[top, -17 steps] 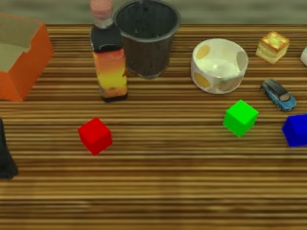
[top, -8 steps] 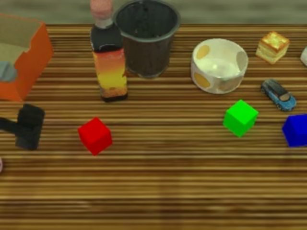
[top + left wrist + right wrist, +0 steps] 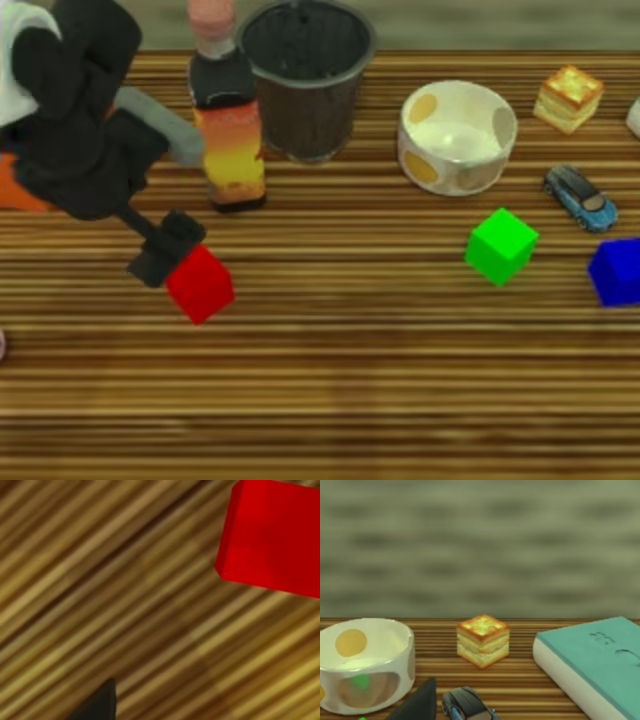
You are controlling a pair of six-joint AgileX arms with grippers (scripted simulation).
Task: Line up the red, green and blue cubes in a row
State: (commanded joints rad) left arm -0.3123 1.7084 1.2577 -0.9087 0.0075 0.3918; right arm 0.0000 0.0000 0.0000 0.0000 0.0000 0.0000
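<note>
Once far left, left gripper (image 3: pixel 166 252) beside red cube (image 3: pixel 200 284)

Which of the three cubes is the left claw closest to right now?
The red cube: the left claw sits right at its upper-left corner, while the green cube and blue cube lie far to the table's right.

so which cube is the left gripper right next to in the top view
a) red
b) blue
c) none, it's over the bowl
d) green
a) The left gripper sits at the upper-left edge of the red cube, while the green cube and the blue cube lie far off on the table's right side with no arm near them.
</note>
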